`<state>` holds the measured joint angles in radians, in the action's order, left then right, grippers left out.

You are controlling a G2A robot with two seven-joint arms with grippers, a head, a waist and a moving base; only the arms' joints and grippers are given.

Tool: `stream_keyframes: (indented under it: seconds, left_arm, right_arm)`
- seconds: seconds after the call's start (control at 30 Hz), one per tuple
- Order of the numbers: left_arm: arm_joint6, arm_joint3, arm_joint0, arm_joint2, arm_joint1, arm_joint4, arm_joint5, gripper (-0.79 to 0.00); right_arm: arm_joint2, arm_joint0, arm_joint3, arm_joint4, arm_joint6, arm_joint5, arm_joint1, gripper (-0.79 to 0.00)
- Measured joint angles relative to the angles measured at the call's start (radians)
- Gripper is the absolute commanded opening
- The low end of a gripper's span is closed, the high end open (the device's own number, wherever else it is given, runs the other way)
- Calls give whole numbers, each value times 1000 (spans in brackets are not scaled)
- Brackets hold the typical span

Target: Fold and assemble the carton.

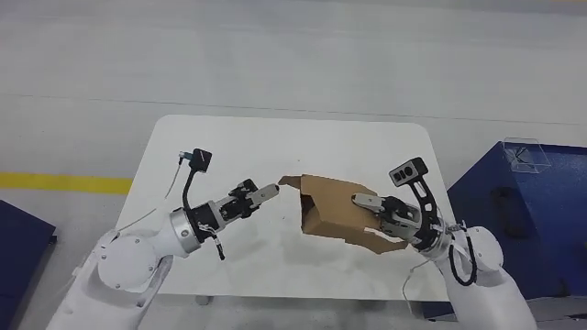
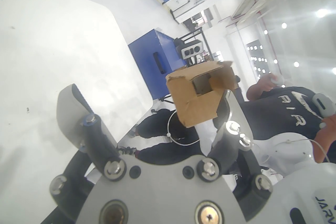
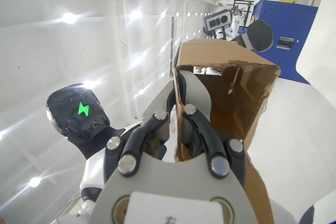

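Two grippers flank the carton [image 1: 332, 209], which is right of centre in the top view, over the white table [image 1: 229, 142]. It is opened into a rough tube, with a flap jutting toward frame left. The right gripper [image 1: 363, 203] is clamped on one carton wall, one finger inside and one outside. The left gripper [image 1: 272, 189] is spread and empty, just beside that flap. The step in hand looks like squaring the body. Next, the left gripper should fold the loose flap inward while the right steadies the carton.

Carton [image 1: 335, 209] between left claw [image 1: 271, 190] and right claw [image 1: 359, 202], seemingly above table [image 1: 275, 137].
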<state>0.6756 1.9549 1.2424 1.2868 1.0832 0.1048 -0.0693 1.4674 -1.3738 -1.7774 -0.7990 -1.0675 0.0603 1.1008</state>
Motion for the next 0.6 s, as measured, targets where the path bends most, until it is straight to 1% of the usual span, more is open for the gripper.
stream_keyframes:
  seconds: [0.1, 0.2, 0.33, 0.6]
  left_arm:
    - [5, 17, 13, 1, -1, -7, -25, 0]
    - [4, 26, 11, -20, -1, -67, -11, 0]
    - [11, 18, -9, -68, 2, -155, 21, 0]
    - [20, -6, -43, -126, 9, -203, 28, 0]
  right_arm:
    - [-26, -2, -4, 36, 0, 4, 1, -785]
    - [-48, -1, -6, 58, -7, 6, 1, -785]
    - [-53, 2, -4, 42, -12, 0, 1, -785]
    - [-56, 13, 7, -16, -34, -55, 0, -785]
